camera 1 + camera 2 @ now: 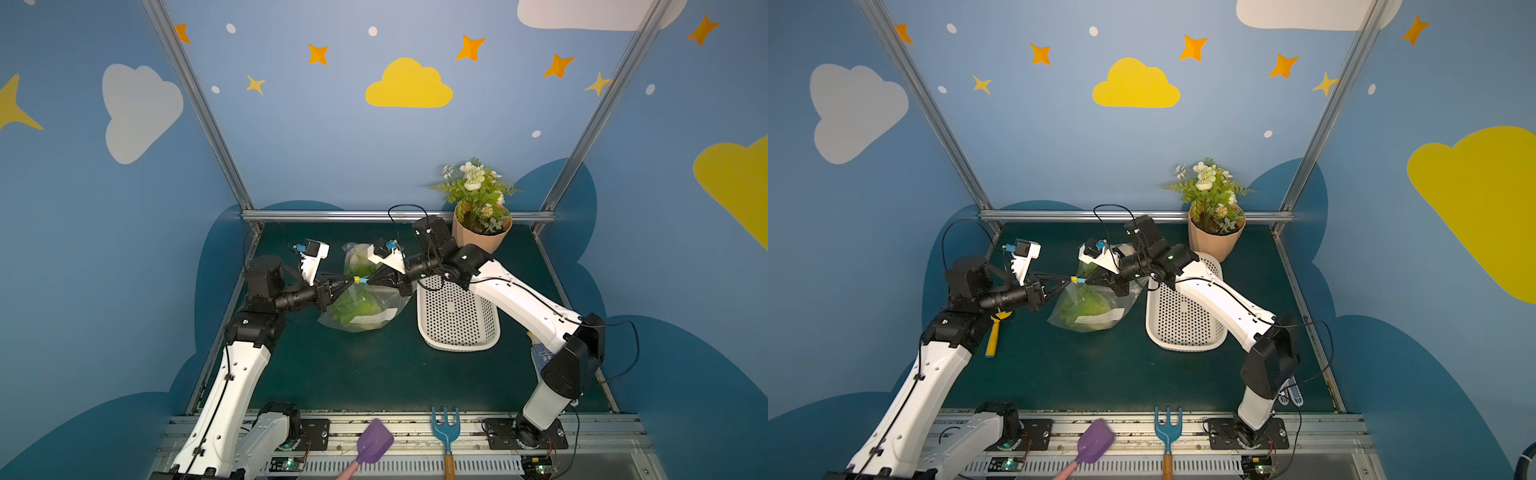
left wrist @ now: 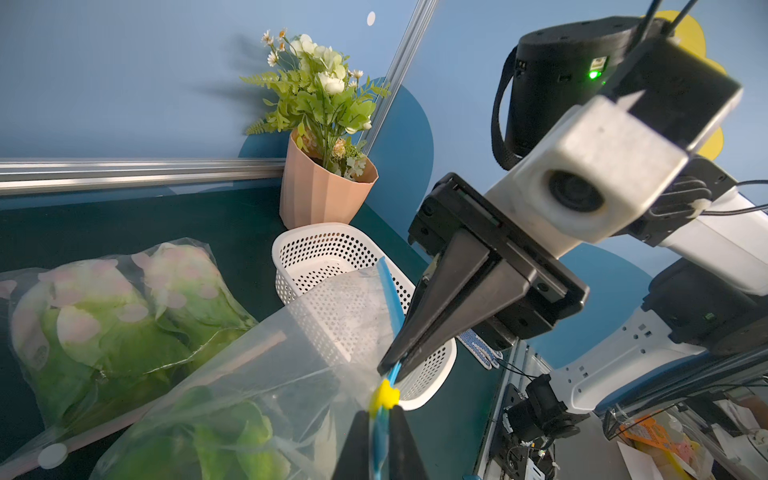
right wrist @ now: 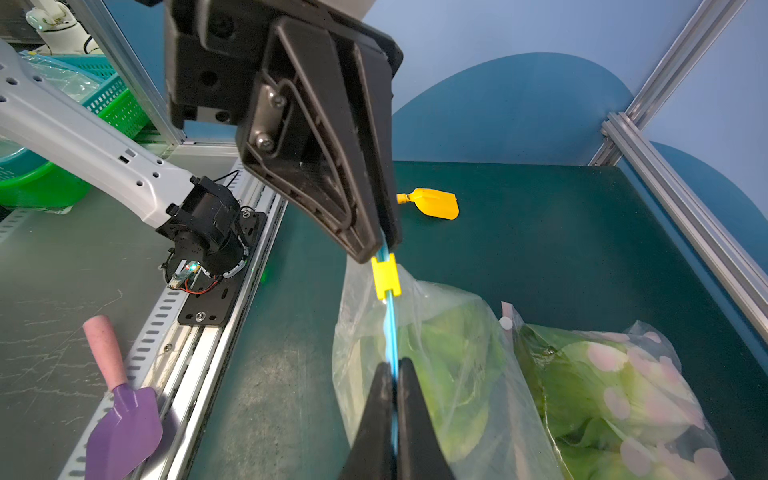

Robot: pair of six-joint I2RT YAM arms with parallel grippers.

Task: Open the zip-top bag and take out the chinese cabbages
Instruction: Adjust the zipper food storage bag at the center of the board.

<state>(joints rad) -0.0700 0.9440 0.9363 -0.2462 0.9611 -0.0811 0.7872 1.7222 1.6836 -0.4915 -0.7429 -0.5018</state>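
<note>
Pinching zip (image 3: 390,328) either side of slider (image 3: 385,277): left gripper (image 3: 382,251), right gripper (image 3: 394,365), jaws narrow on it. Risk — zip slips free; left gripper, seemingly touching slider, jams it.

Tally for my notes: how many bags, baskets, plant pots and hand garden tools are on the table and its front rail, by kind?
Bags: 2, a clear bag and a dotted bag
Baskets: 1, the white basket
Plant pots: 1, the pink plant pot
Garden tools: 3, a purple trowel, a blue fork and a yellow trowel
Total: 7
</note>
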